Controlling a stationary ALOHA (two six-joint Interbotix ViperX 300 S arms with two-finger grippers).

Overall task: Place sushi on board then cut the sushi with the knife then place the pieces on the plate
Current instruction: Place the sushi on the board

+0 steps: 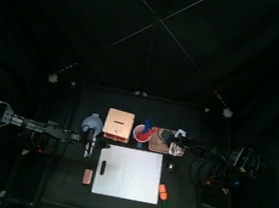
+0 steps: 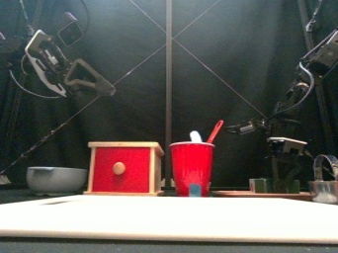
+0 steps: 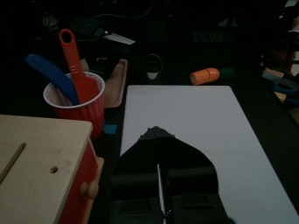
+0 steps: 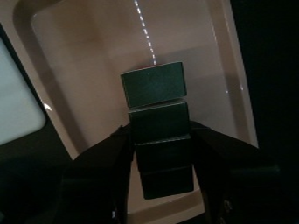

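1. Straddling the dark green toy sushi roll (image 4: 156, 87), the right gripper (image 4: 162, 129) has its jaws set narrow, their tips against the roll's two sides.
2. The roll, a row of blocks, lies flat inside the flat pink tray (image 4: 105, 52), lengthwise along it. The tray sits behind the right back corner of the white cutting board (image 1: 130, 174).
3. The left gripper (image 3: 156, 136) hangs over the board's left edge. Its jaws are pressed together with only a thin line between them, and they hold nothing.
4. The red cup (image 2: 193, 166) stands between the tray and the pale wooden box with a red drawer front (image 2: 126, 168). A blue toy knife (image 3: 52, 74) and a red toy spatula (image 3: 70, 52) stand in it.
5. The blue-grey bowl (image 2: 55, 178) sits left of the box.
6. A small orange toy (image 1: 163, 191) lies at the board's right edge.
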